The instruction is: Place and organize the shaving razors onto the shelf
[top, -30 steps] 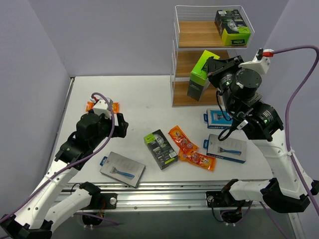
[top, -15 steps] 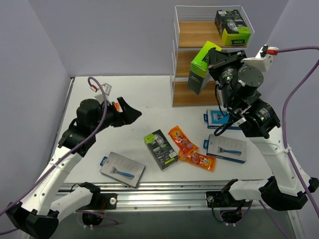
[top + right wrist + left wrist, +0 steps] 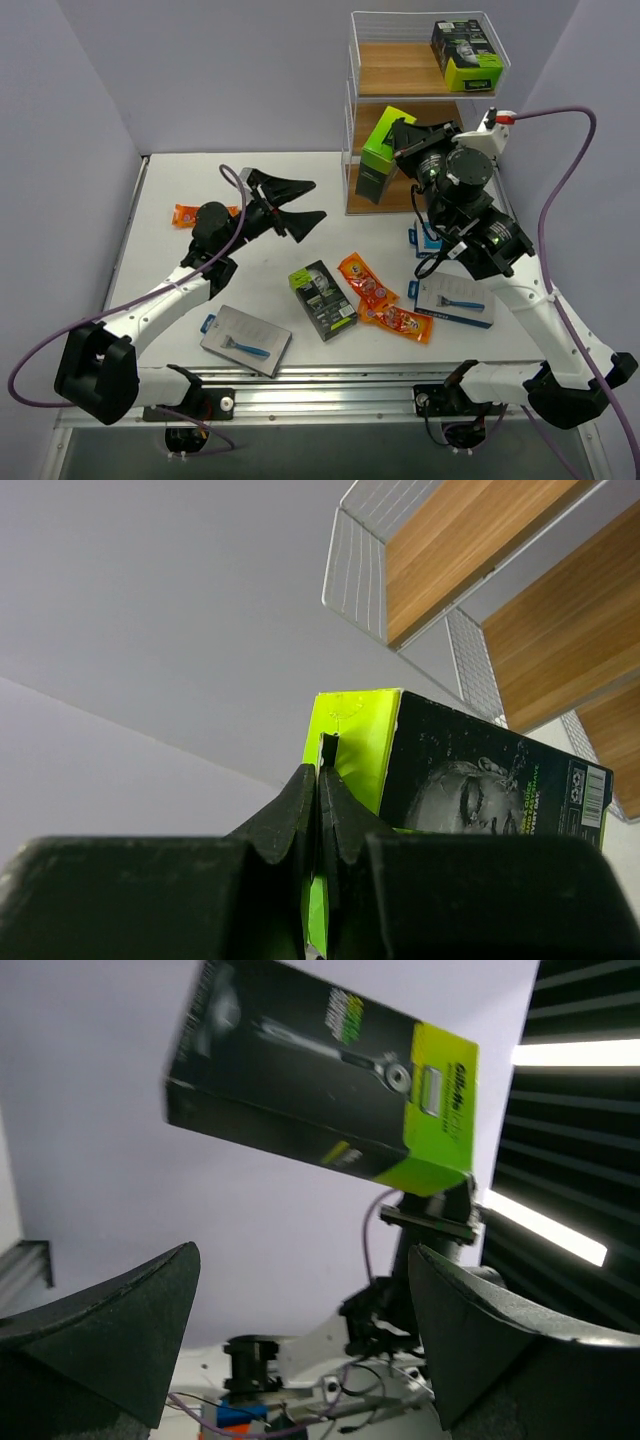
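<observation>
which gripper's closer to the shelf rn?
Right. The right gripper, shut on a green box, is just in front of the shelf, at the left of its middle tier. The left gripper hangs open well to its left.

From the top camera I can't read the blue card point(image 3: 425, 240) in front of the shelf, because my right arm point(image 3: 480, 235) covers most of it. The orange packet point(image 3: 186, 213) near the left edge is half under my left arm point(image 3: 215, 225). Much of the shelf's point(image 3: 400, 68) bottom board sits behind the black-and-lime box point(image 3: 378, 160). On the left wrist feed that box is blurred and one corner is clipped by the top edge.
</observation>
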Action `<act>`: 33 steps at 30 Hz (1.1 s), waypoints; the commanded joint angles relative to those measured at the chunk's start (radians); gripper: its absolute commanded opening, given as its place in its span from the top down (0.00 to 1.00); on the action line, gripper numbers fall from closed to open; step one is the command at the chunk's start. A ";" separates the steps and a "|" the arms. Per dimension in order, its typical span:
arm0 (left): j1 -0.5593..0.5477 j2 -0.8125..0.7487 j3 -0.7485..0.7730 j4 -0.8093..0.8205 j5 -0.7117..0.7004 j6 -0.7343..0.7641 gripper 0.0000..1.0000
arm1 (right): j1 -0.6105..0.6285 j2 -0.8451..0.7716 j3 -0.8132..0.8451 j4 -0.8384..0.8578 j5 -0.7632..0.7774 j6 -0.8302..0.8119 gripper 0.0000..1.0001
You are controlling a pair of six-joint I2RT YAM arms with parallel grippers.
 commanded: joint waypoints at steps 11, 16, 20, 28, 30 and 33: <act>-0.155 -0.033 0.003 0.164 -0.138 -0.281 0.06 | -0.001 -0.091 -0.204 0.349 -0.109 0.042 1.00; -0.171 -0.082 -0.039 0.078 -0.207 -0.303 0.06 | 0.014 -0.094 -0.249 0.388 -0.117 0.029 1.00; -0.185 -0.122 -0.055 -0.019 -0.263 -0.304 0.06 | 0.039 -0.106 -0.305 0.438 -0.101 0.025 1.00; -0.207 -0.033 -0.051 0.059 -0.269 -0.341 0.06 | 0.108 -0.092 -0.359 0.451 -0.074 0.023 1.00; -0.210 -0.024 -0.063 0.074 -0.270 -0.343 0.06 | 0.129 -0.094 -0.373 0.445 -0.066 0.023 1.00; -0.208 -0.034 -0.120 0.090 -0.281 -0.343 0.06 | 0.144 -0.095 -0.393 0.400 -0.077 0.048 1.00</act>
